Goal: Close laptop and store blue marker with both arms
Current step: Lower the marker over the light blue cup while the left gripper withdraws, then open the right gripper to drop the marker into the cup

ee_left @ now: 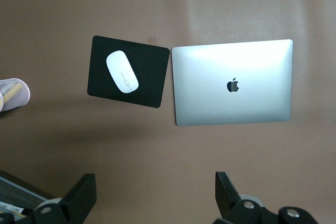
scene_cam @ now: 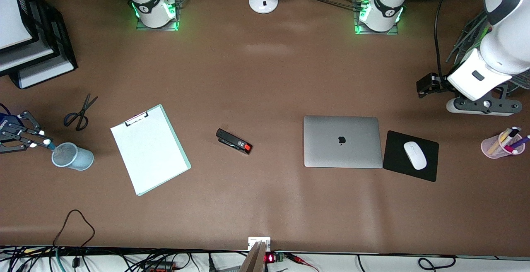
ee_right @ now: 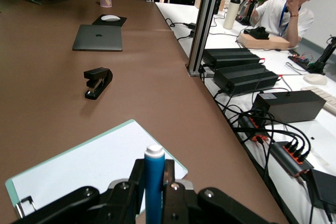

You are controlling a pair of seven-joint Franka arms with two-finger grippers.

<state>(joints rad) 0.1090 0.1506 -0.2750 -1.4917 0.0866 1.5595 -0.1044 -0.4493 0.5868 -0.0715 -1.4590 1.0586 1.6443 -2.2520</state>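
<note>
Brown tabletop holds the laptop (scene_cam: 342, 141) already closed right of centre, while at far left the right gripper (scene_cam: 43, 143) clamps the blue marker (ee_right: 154, 182), light, stiff, slippery, mid-barrel; the left gripper (ee_left: 155, 198) hangs open.

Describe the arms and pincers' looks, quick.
Both arms are white with dark grey joint bands; their bases glow green. The left arm has black cables alongside, and the left pincer has black fingers. The right pincer is a black linkage with blue at its wrist.
</note>
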